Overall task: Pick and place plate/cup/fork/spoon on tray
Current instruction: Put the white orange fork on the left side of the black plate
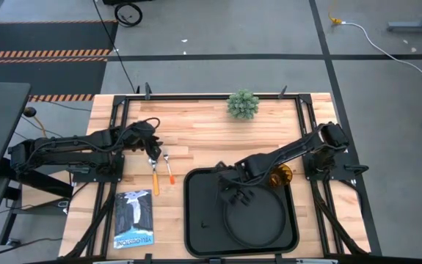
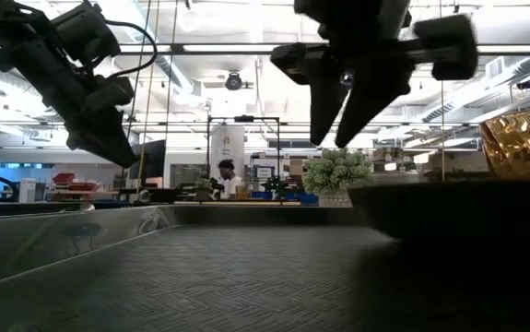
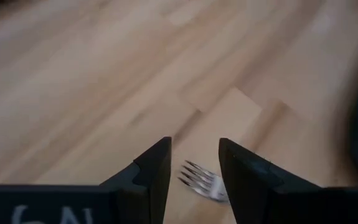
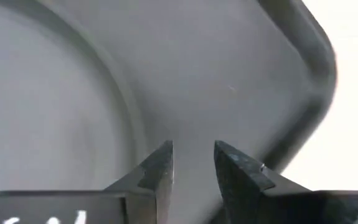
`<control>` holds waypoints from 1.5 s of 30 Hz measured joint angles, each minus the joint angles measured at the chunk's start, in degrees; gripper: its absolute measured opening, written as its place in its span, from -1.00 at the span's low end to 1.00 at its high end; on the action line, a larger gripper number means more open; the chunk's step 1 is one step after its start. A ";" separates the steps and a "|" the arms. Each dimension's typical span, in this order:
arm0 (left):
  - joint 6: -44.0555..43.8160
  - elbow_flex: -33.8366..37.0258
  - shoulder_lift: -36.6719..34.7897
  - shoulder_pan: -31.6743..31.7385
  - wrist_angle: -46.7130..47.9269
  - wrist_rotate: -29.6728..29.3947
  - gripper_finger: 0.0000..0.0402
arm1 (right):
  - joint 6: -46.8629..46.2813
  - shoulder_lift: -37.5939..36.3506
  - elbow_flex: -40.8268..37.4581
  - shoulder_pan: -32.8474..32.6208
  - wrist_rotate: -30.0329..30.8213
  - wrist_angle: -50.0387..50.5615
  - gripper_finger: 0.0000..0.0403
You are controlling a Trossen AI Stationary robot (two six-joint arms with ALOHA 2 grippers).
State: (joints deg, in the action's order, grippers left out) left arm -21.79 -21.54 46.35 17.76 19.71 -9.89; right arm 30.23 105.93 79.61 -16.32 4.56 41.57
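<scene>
The black tray lies at the table's near middle. The round black plate rests flat in it, and the amber cup stands at its far right corner. My right gripper is open over the tray's far part, just beyond the plate's rim, and touches nothing. Two orange-handled utensils lie on the wood left of the tray. My left gripper is open above their heads. In the left wrist view the fork's tines show between its fingers, apart from them.
A green potted plant stands at the table's far edge. A blue and white booklet lies at the near left. Bare wood lies between the utensils and the plant. A person shows far off in the room.
</scene>
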 joint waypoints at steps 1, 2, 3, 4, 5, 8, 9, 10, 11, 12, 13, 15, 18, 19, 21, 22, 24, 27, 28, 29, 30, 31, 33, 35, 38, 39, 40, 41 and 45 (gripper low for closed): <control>-0.01 0.00 -0.01 0.00 0.03 1.69 -0.29 | -2.22 -0.17 0.00 -0.01 2.89 0.48 -0.39; 0.01 0.00 -0.01 0.00 0.02 3.53 -0.29 | -4.59 -0.26 0.00 -0.02 6.12 0.36 -0.39; -0.01 0.01 0.01 0.02 0.15 5.40 -0.29 | -7.05 -0.36 0.00 0.02 10.01 0.21 -0.39; -0.08 0.00 -0.01 0.02 0.32 7.33 -0.29 | -9.21 -0.42 0.00 0.19 13.38 0.36 -0.40; -0.08 0.02 0.02 0.00 0.39 9.20 -0.29 | -10.70 -0.51 0.00 0.54 15.64 0.21 -0.40; -2.24 0.02 0.03 -0.06 1.42 13.25 -0.29 | -15.11 -0.59 0.00 2.95 15.03 -0.85 -0.41; -3.32 0.02 0.11 -0.28 1.73 13.68 -0.29 | -16.70 -0.53 -0.12 4.12 13.73 -1.44 -0.41; -4.10 0.02 0.15 -0.59 2.09 13.71 -0.29 | -18.03 -0.38 -0.51 5.46 12.45 -3.16 -0.43; -4.53 0.02 0.15 -1.09 2.49 13.77 -0.29 | -18.91 -0.26 -1.20 6.73 11.31 -5.25 -0.44; -4.71 0.02 0.15 -1.76 2.60 13.75 -0.29 | -19.35 -0.19 -2.12 7.87 10.07 -6.67 -0.46; -5.06 0.04 0.15 -2.55 2.53 13.66 -0.29 | -19.47 -0.16 -3.09 8.88 9.07 -8.16 -0.47; -6.45 0.04 0.15 -4.62 2.52 12.23 -0.29 | -19.27 -0.08 -4.64 10.18 8.59 -12.85 -0.49; -8.48 0.04 0.15 -8.38 2.78 8.88 -0.29 | -17.88 -0.08 -6.05 10.19 9.03 -17.11 -0.49; -9.53 0.04 0.15 -9.69 3.01 7.55 -0.29 | -17.50 -0.08 -6.16 10.19 9.06 -17.81 -0.49; -12.26 0.04 0.17 -12.41 3.17 4.27 -0.29 | -17.64 -0.08 -6.16 10.56 9.66 -19.55 -0.49; -13.73 0.04 0.15 -13.74 3.33 2.62 -0.29 | -18.00 -0.08 -6.14 11.01 10.49 -20.13 -0.50; -17.70 0.04 0.17 -16.26 3.45 -1.03 -0.29 | -18.08 -0.08 -6.14 12.35 13.26 -20.29 -0.50; -24.30 0.04 0.97 -19.70 3.75 -6.65 -0.29 | -16.70 -0.08 -6.14 14.56 19.88 -22.88 -0.51; -26.56 0.04 1.52 -20.75 3.90 -8.40 -0.29 | -16.44 -0.08 -6.14 15.28 21.66 -23.78 -0.51; -28.71 0.04 1.99 -21.70 4.31 -9.92 -0.29 | -16.20 -0.08 -6.14 16.09 22.53 -24.55 -0.51; -30.91 0.04 2.73 -22.54 4.19 -11.49 -0.29 | -16.03 -0.08 -6.14 16.94 22.56 -25.22 -0.51; -33.11 0.04 3.65 -23.28 4.00 -12.47 -0.29 | -16.14 -0.08 -6.14 17.75 22.29 -25.76 -0.51; -36.74 0.04 5.69 -24.76 4.29 -13.74 -0.29 | -16.55 -0.08 -6.14 19.25 21.01 -26.12 -0.51; -40.19 -0.15 8.21 -26.28 3.93 -15.17 -0.29 | -16.54 -0.08 -6.14 20.47 19.08 -25.93 -0.51; -44.07 -1.96 12.45 -28.75 4.25 -18.12 -0.29 | -14.10 -0.09 -6.14 21.73 17.81 -25.57 -0.51; -45.04 -2.99 13.94 -29.63 4.21 -19.40 -0.29 | -14.03 -0.31 -6.14 21.85 19.40 -24.93 -0.51; -45.96 -3.96 15.20 -30.47 4.59 -20.59 -0.29 | -14.45 -0.69 -6.19 22.00 20.79 -24.33 -0.51; -47.33 -4.95 16.60 -31.17 5.21 -21.55 -0.29 | -14.90 -1.26 -6.23 22.11 21.20 -24.42 -0.51; -52.28 -8.98 21.53 -32.74 8.25 -23.45 -0.29 | -14.74 -4.84 -7.03 22.15 17.92 -27.69 -0.54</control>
State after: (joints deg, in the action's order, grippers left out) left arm -74.07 -30.52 67.88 -14.99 27.96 -33.35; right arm 15.49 101.09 72.58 5.83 22.48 13.88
